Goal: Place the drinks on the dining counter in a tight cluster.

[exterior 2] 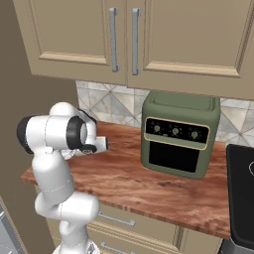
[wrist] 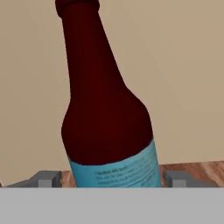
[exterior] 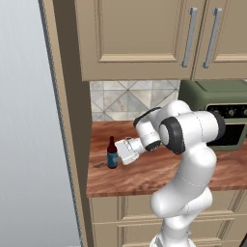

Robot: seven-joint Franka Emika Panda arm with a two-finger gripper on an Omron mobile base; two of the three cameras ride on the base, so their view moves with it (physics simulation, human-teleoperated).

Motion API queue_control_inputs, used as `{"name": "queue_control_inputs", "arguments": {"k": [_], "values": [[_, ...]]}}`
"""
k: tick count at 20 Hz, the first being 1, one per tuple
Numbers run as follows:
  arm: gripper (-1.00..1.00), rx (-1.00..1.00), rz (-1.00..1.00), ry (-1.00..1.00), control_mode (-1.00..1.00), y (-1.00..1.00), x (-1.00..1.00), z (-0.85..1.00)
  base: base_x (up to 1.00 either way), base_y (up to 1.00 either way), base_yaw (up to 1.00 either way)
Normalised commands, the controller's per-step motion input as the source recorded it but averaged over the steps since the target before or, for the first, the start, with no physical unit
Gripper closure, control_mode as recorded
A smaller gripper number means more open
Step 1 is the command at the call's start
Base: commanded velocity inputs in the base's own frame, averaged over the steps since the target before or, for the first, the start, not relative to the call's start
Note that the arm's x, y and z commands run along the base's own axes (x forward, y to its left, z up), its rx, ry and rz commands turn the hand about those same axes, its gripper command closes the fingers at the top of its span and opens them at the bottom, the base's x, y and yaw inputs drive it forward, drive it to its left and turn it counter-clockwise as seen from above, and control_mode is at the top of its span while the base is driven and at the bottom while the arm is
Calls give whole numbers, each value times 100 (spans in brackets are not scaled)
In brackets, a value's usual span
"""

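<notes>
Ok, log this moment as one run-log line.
stage: reaching for bottle | gripper: open, fingers either side of bottle's label, not clamped | bottle: upright on wood counter beside tall panel | nothing held

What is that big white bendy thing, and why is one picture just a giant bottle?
The white thing is a robot arm in a pretend kitchen. Two pictures come from cameras behind it, one on each side. The third camera sits on its hand, very close to the slim dark-brown bottle with a blue label, so it looks huge. That bottle stands upright on a wood counter beside a tall panel. The gripper has a finger on each side of the bottle, but I cannot tell if it is squeezing yet.
</notes>
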Motion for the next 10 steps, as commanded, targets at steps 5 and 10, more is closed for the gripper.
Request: {"name": "queue_control_inputs", "arguments": {"k": [5, 10], "values": [[100, 0, 0, 0, -100, 0, 0, 0, 0, 0, 0], [100, 0, -1, 0, -100, -1, -23, 0, 0, 0, 0]]}}
